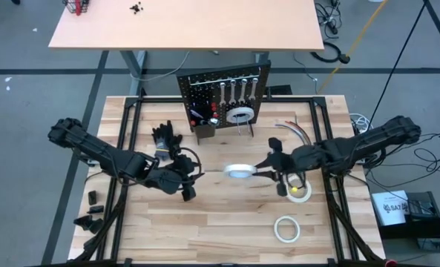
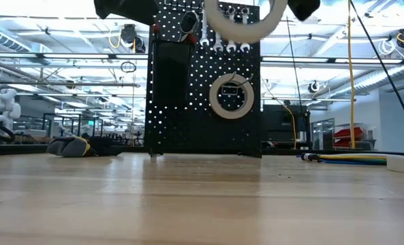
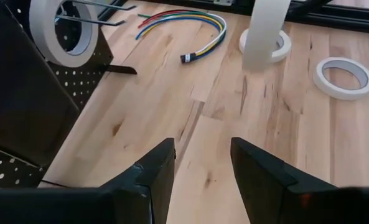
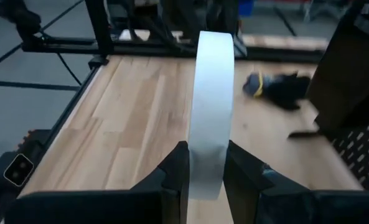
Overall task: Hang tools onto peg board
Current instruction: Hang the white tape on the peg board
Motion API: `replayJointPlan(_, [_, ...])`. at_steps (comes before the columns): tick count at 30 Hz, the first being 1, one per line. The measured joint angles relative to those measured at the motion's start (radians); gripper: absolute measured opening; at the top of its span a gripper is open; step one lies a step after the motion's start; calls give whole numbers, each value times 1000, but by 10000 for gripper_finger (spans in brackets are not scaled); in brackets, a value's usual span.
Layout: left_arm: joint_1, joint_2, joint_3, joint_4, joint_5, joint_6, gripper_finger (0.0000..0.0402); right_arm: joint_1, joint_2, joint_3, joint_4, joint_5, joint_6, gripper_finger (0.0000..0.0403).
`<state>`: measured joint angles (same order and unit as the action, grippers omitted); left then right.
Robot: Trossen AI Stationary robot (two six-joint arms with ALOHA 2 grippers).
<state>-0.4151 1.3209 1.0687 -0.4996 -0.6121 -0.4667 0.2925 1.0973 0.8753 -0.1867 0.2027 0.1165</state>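
The peg board [image 1: 223, 96] stands upright at the table's far middle, with silver wrenches [image 1: 238, 89] hanging on it and one white tape roll [image 1: 240, 115] on a wire hook. My right gripper [image 1: 260, 169] is shut on another white tape roll [image 1: 240, 172], held in the air in front of the board and showing at the top of the low view [image 2: 246, 24]. My left gripper [image 1: 188, 191] hovers open to the left of that roll, its fingers [image 3: 153, 177] with nothing between them. Two more tape rolls [image 1: 297, 191] [image 1: 286, 228] lie flat on the table at the near right. My right gripper pinches the tape roll's ring [image 4: 208, 149] between its two fingers, one finger [image 4: 175, 177] on each flat side, at the part of the ring nearest the wrist. The fingers come from the table's right, slanting slightly down. The roll stands on edge, lifted clear of the table.
Black gloves [image 1: 168, 137] lie left of the board. Coloured cables [image 1: 294, 130] curve on the table to the board's right. A black frame [image 1: 130, 111] runs around the tabletop. Bare wood lies between the arms and toward the near edge.
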Motion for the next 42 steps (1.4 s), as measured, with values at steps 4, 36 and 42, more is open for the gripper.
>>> replayJointPlan(4, [0,0,0,21,1,0,160,-30,-49,0,1,-25,-49,65])
replayJointPlan(36, [3,1,0,108,-27,-26,160,-680,37,0,-132,-623,-431,65])
replayJointPlan(42, [3,1,0,106,-29,-45,160,-740,43,0,-131,-625,-451,65])
